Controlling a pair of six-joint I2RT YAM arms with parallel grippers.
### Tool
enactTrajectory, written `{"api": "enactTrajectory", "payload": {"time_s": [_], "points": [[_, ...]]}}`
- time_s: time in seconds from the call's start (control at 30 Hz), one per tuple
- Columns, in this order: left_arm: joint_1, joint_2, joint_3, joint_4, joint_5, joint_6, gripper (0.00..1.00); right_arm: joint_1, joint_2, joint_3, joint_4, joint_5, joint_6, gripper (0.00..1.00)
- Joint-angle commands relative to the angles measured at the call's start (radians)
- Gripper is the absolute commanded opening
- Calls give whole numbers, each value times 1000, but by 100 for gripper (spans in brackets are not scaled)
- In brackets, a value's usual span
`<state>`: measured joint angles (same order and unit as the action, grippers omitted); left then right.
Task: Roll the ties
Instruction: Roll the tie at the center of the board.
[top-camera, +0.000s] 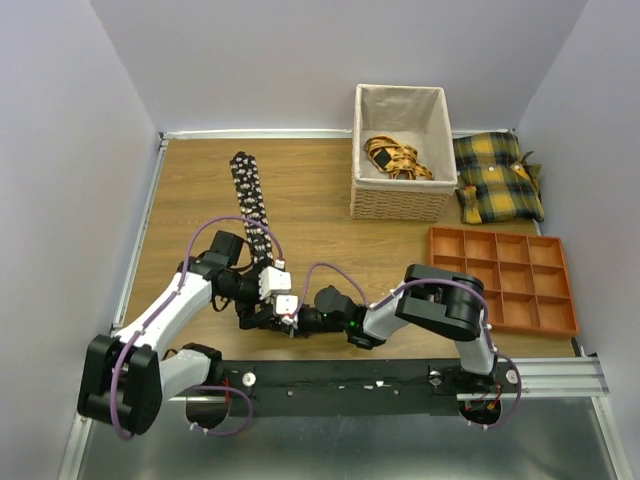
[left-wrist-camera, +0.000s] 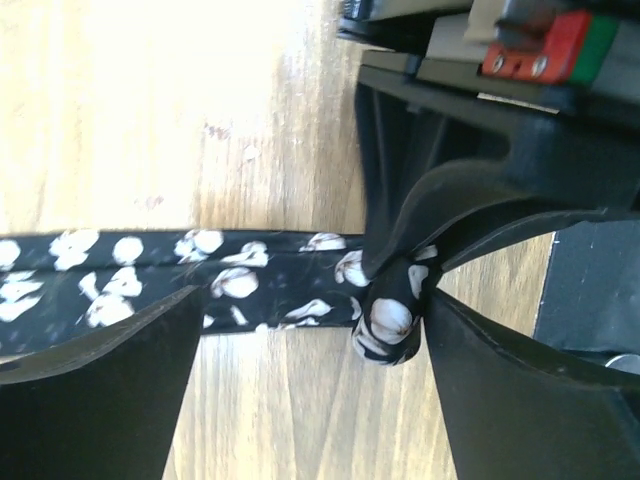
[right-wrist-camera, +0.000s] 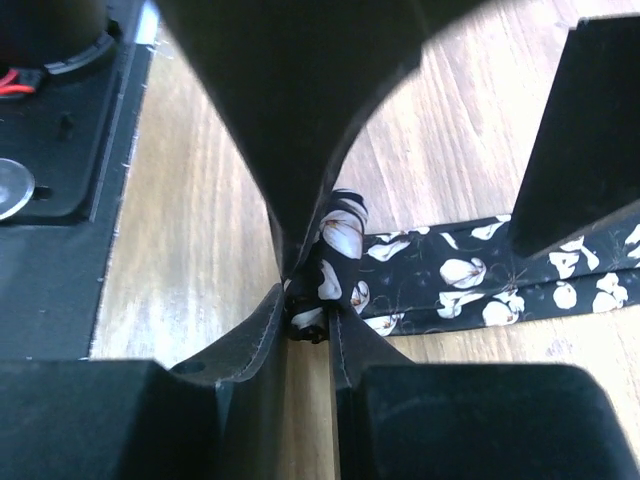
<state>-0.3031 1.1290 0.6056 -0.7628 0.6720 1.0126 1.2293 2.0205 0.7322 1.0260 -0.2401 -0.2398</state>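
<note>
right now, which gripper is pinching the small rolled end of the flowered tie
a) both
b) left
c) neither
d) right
d: the right gripper has its jaws closed on the rolled end of the tie, while the left gripper stands wide open astride the strip.
</note>
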Motion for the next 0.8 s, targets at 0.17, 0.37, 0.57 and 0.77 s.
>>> {"api": "enactTrajectory", "payload": {"time_s": [0.17, 0.37, 0.57, 0.77], "points": [[70, -87, -37, -69, -2, 205, 99, -47, -3, 4, -127, -48, 295, 11], [139, -64, -10, -78, 6, 261, 99, -48, 6, 26, -205, -48, 263, 11], [208, -6, -4, -70, 15, 308, 99, -47, 1, 49, -265, -56, 250, 11], [208, -69, -15, -86, 29, 240, 96, -57, -11, 75, -334, -97, 356, 11]]}}
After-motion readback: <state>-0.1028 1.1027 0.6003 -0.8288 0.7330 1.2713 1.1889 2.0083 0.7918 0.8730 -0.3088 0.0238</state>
